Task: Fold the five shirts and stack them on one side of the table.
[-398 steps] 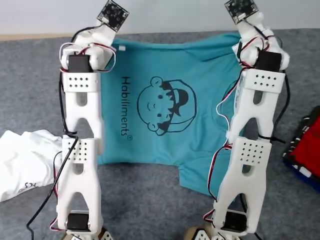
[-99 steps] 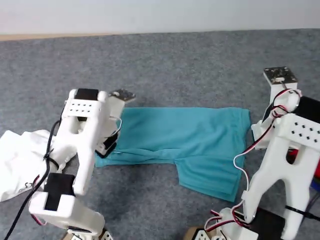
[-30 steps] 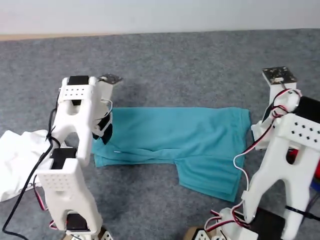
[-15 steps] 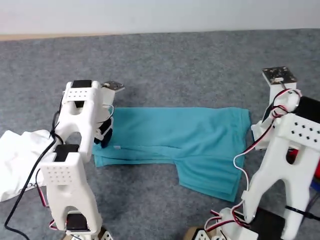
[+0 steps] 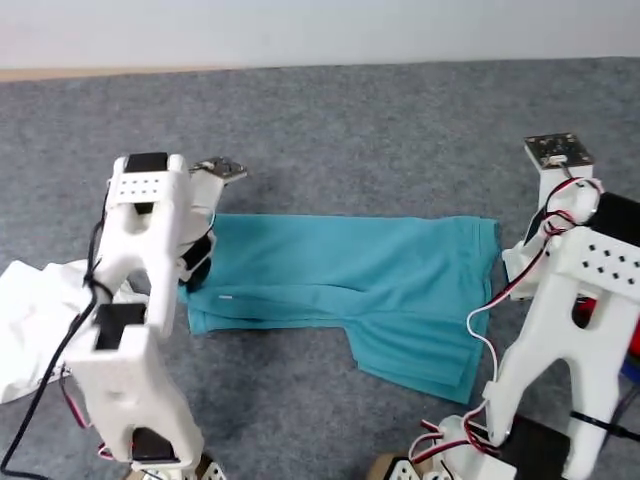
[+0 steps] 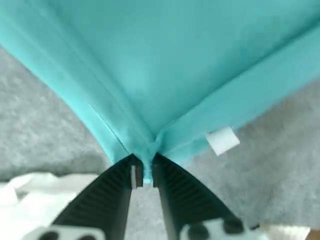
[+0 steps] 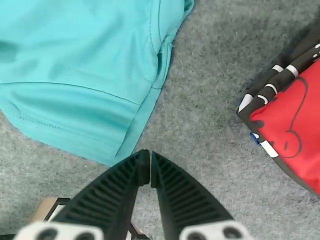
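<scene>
A teal shirt point(image 5: 350, 275) lies folded into a long band across the grey carpet, one sleeve point(image 5: 420, 355) sticking out toward the front. My left gripper point(image 6: 143, 174) is shut on the band's left corner, and the pinched fabric point(image 6: 150, 100) fans out taut from its fingertips. A white label point(image 6: 222, 140) shows beside that corner. In the high view the left gripper point(image 5: 196, 265) sits at the shirt's left end. My right gripper point(image 7: 150, 167) hangs shut on nothing, over bare carpet just off the teal sleeve hem point(image 7: 70, 125).
A crumpled white shirt point(image 5: 40, 320) lies at the left beside the left arm. A red and black shirt point(image 7: 287, 127) lies at the right, next to the right arm point(image 5: 570, 290). Bare carpet point(image 5: 380, 130) stretches behind the teal shirt.
My left arm has moved well toward the front and down, drawing the teal shirt's left corner with it. The right arm has also moved toward the front.
</scene>
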Available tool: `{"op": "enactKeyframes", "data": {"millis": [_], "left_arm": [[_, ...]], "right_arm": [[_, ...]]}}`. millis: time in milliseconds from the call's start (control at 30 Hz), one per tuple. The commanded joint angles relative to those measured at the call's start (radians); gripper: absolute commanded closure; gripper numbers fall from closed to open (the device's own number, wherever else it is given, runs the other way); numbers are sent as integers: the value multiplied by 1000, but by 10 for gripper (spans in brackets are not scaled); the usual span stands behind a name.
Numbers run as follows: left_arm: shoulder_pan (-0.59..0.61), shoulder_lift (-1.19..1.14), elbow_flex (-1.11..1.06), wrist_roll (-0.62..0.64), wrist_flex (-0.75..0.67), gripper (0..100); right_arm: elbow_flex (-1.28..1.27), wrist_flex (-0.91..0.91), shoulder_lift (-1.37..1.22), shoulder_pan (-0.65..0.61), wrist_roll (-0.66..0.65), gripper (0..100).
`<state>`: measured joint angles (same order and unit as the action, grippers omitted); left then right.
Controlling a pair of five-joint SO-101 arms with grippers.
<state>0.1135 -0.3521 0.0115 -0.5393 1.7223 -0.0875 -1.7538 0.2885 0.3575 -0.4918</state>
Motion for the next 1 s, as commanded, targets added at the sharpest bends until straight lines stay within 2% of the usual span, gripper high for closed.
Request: {"op": "enactKeyframes", "data": {"millis": [0,200,367,767,967], "left_arm": [[12,163,-130,-40,34,995],[25,269,-321,-74,0,991],[89,285,-323,-69,-41,897],[112,285,-153,-63,-41,870],[112,285,-18,-60,31,870]], "right_arm": [[-2,-25,28,-5,-14,987],[-20,-25,27,-47,-12,987],[-49,-25,28,-81,-12,988],[-52,-25,28,-93,-12,987],[-52,-24,28,-93,-12,987]]}}
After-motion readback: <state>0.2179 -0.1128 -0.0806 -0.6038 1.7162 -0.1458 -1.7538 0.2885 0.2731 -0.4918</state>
